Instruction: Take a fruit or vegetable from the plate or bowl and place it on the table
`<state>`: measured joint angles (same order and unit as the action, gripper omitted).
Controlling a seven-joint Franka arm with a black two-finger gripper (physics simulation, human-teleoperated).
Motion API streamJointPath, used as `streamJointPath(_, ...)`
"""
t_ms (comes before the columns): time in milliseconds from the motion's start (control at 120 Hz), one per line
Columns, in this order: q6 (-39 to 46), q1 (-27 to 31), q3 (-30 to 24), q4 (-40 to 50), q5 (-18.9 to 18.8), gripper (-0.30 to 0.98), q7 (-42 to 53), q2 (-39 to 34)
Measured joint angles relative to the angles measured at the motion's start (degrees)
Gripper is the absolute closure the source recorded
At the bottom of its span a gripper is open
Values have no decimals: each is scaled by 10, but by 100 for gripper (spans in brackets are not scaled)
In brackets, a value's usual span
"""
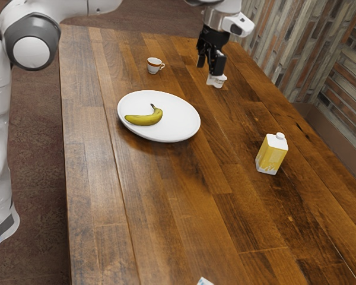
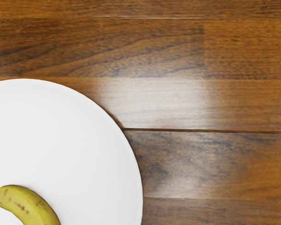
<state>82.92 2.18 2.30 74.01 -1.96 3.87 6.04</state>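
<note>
High over the far part of the table, my gripper [image 1: 209,63] points down and stands open, its two dark fingers apart with nothing between them. A yellow banana [image 1: 145,119] lies on the white plate [image 1: 181,122], nearer the arm's base than my gripper appears. From the hand, part of the banana [image 2: 32,206] is in sight, cut off by the frame's edge, along with a portion of the plate [image 2: 75,140]. The wooden table [image 1: 166,208] carries the plate.
An orange-banded cup [image 1: 155,65] stands beyond the plate. A small white container [image 1: 217,81] appears just below my gripper. A yellow and white carton [image 1: 272,154] stands toward the exterior view's right, and a small pale object [image 1: 204,281] is cut off at the near edge.
</note>
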Motion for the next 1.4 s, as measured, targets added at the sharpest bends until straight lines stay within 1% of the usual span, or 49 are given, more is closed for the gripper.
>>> streamJointPath(425, 1, -3, 1, -2, 6, 0, 22, -1)
streamJointPath(458, -3, -3, 2, -20, 6, 0, 23, -5)
streamJointPath(508, -24, -3, 2, -94, 1, 0, 21, -11)
streamJointPath(542, -40, -3, 1, -125, -5, 0, 18, -16)
streamJointPath(592, -59, -3, 1, -147, -13, 0, 13, -22)
streamJointPath(667, -79, -3, 1, -157, -19, 0, 5, -21)
streamJointPath(742, -93, -7, 8, -151, -22, 0, -6, -17)
streamJointPath(808, -105, -10, 22, -131, -23, 0, -38, -25)
streamJointPath(858, -116, -14, 40, -125, -27, 0, -67, -28)
streamJointPath(908, -127, -22, 69, -120, -31, 0, -93, -26)
streamJointPath(1033, -138, 5, 114, -113, -35, 0, -149, -10)
streamJointPath(1100, -139, 19, 121, -113, -35, 0, -174, 10)
streamJointPath(1192, -140, 8, 129, -113, -31, 0, -204, 22)
streamJointPath(1333, -140, 8, 133, -111, -18, 0, -242, 30)
streamJointPath(1375, -134, 6, 133, -90, -15, 0, -252, 30)
streamJointPath(1400, -123, 3, 132, -57, -15, 0, -258, 16)
